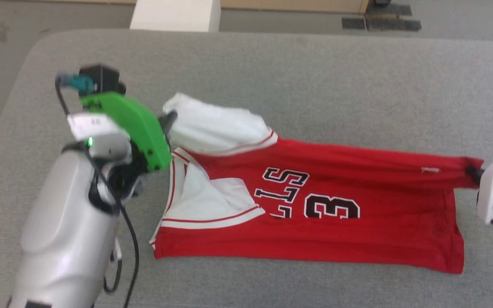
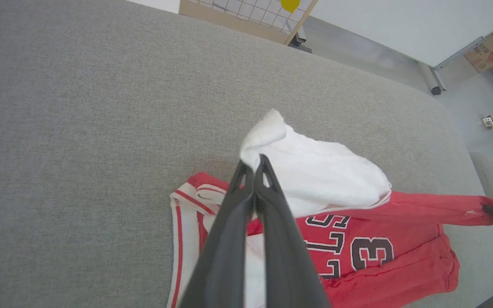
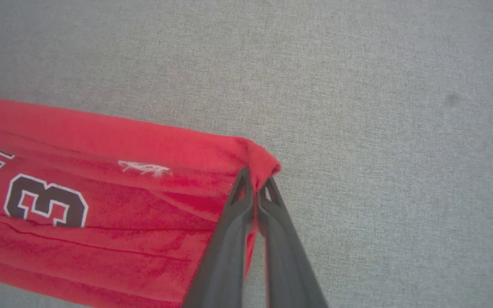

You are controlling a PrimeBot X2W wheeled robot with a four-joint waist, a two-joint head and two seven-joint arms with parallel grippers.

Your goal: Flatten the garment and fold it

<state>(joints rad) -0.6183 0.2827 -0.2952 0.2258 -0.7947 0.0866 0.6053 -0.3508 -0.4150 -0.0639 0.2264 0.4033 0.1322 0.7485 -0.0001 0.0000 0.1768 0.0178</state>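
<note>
Grey fabric worktop (image 1: 315,77): left tool (image 2: 253,167) and right tool (image 3: 255,182) clench the twelve-o'clock edge of the red-and-white jersey garment (image 1: 357,231), seemingly mid-fold; next, draw it toward six o'clock.

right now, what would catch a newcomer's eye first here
The red basketball-style garment with dark white-outlined numbers lies stretched across the grey fabric-covered table. The left gripper pinches its lifted white short sleeve at one end. The right gripper pinches a red hem corner at the other.

Bright, even, shadowless light throughout; the head view is softly blurred, wrist views curve at their edges.
</note>
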